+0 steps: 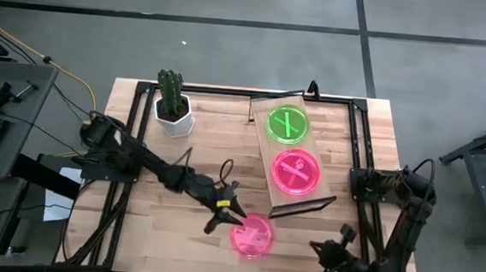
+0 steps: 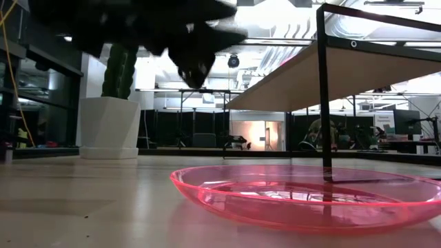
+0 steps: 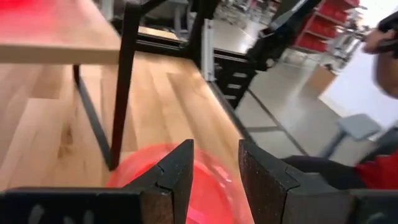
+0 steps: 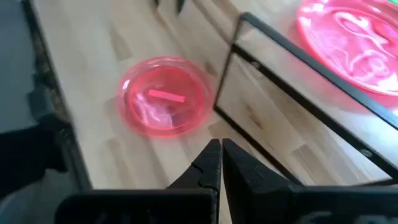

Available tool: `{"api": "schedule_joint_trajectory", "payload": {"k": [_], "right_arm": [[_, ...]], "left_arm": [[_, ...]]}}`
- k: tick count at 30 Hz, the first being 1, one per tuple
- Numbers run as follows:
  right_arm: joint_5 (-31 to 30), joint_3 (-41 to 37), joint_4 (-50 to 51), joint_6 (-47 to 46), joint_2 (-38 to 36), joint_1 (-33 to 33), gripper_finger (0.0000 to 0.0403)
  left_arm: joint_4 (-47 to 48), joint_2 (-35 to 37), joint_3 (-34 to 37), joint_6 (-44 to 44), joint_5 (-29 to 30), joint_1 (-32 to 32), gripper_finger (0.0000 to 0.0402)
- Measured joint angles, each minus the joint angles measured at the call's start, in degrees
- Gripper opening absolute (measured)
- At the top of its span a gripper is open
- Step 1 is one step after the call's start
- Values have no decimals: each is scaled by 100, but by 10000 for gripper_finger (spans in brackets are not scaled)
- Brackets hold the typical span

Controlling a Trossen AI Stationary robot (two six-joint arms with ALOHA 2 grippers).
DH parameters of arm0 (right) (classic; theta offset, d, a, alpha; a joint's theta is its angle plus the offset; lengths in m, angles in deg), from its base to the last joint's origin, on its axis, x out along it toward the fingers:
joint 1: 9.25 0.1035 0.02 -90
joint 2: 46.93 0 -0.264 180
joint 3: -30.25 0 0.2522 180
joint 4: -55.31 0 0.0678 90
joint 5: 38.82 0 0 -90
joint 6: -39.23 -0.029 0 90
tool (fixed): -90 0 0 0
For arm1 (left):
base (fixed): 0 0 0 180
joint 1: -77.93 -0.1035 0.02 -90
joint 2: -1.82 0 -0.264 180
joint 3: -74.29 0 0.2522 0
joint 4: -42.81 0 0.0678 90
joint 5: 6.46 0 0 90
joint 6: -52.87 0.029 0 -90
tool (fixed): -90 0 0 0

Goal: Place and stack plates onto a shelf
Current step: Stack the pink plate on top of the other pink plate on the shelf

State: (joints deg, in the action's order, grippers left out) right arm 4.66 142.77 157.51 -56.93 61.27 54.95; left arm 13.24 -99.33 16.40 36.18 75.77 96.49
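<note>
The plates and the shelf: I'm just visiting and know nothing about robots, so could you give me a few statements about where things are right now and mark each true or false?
1. Two plates lie on the shelf, a green plate and a pink plate. True.
2. A second pink plate is stacked on the green one. False: it lies on the table, off the shelf's near end.
3. The left gripper is beside that loose pink plate, fingers apart. True.
4. The right gripper holds a plate. False: it is shut on nothing, waiting at the table's near right corner.
5. The cactus pot stands on the shelf. False: it stands on the table, left of the shelf.
</note>
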Motion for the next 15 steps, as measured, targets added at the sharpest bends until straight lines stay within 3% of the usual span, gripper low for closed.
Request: {"api": "schedule_joint_trajectory", "payload": {"k": [3,7,15], "right_arm": [[176,-289,168,-444,-123,-40,0],[204,-813,-44,-578,-310,-160,0],[205,-1604,-235,-1117,-428,-409,0]], "left_arm": [[-66,-469,-99,27,344,120,115],[207,-1003,-502,5,236,200,115],[1614,-1609,-1525,588,333,258,115]]}}
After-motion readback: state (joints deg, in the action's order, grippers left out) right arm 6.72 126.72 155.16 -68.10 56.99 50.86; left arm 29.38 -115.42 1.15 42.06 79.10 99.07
